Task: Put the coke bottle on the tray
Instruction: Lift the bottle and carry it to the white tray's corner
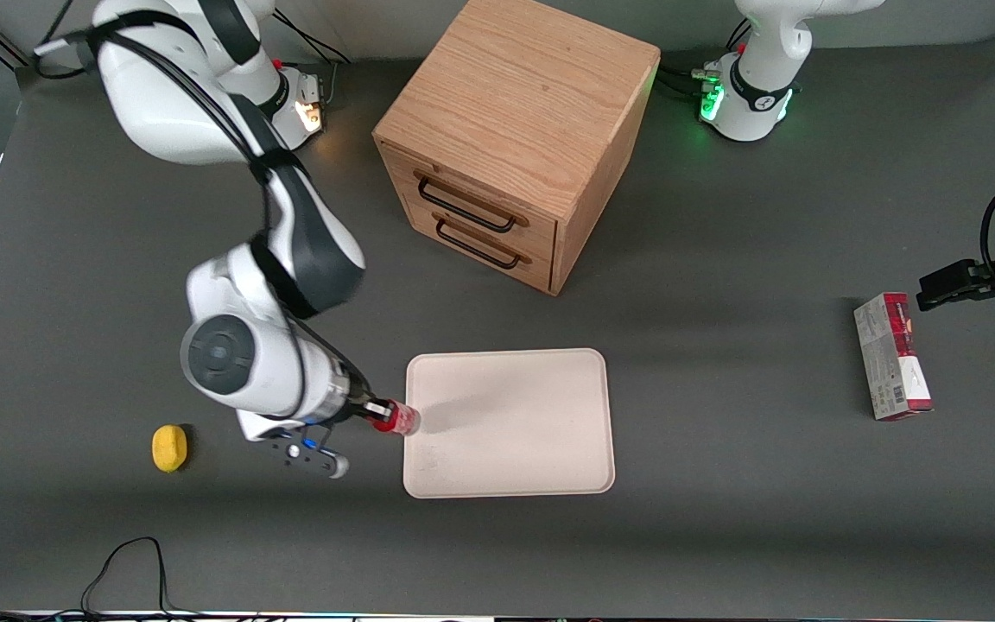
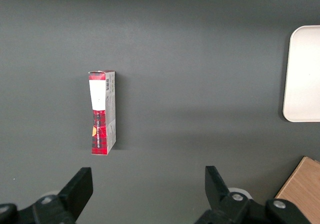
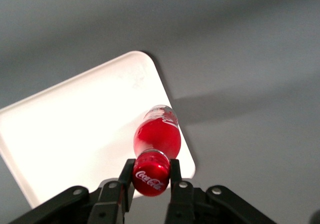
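Coke bottle (image 3: 156,136) pinched in the jaws of the gripper (image 3: 150,176) above tray (image 1: 532,432) rim, dark grey table (image 1: 722,484)

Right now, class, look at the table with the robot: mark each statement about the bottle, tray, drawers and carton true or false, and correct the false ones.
1. The gripper is shut on the coke bottle. True.
2. The bottle lies flat in the middle of the tray. False: it is held above the tray's edge.
3. Both drawers of the wooden cabinet are pulled open. False: both are closed.
4. A red-and-white carton lies toward the parked arm's end. True.
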### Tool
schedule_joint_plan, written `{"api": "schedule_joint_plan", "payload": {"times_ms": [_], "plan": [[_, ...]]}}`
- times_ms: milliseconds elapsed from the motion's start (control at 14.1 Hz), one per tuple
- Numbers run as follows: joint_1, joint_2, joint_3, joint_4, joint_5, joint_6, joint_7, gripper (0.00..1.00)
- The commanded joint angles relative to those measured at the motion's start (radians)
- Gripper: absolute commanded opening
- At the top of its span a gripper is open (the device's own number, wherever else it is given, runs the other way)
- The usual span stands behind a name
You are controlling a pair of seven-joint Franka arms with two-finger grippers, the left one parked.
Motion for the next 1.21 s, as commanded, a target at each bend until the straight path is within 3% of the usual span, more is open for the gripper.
{"api": "schedule_joint_plan", "payload": {"times_ms": [0, 497, 710, 852, 923, 1135], "plan": [[0.016, 0.049, -0.003, 0.066, -0.031, 0.054, 0.097, 0.0], [0.024, 0.097, -0.005, 0.087, -0.034, 0.123, 0.129, 0.0], [0.031, 0.102, -0.002, 0.089, -0.069, 0.123, 0.126, 0.0], [0.033, 0.103, -0.002, 0.089, -0.077, 0.131, 0.125, 0.57], [0.033, 0.103, -0.002, 0.089, -0.078, 0.135, 0.123, 0.98], [0.033, 0.1, -0.002, 0.087, -0.078, 0.131, 0.125, 1.0]]}}
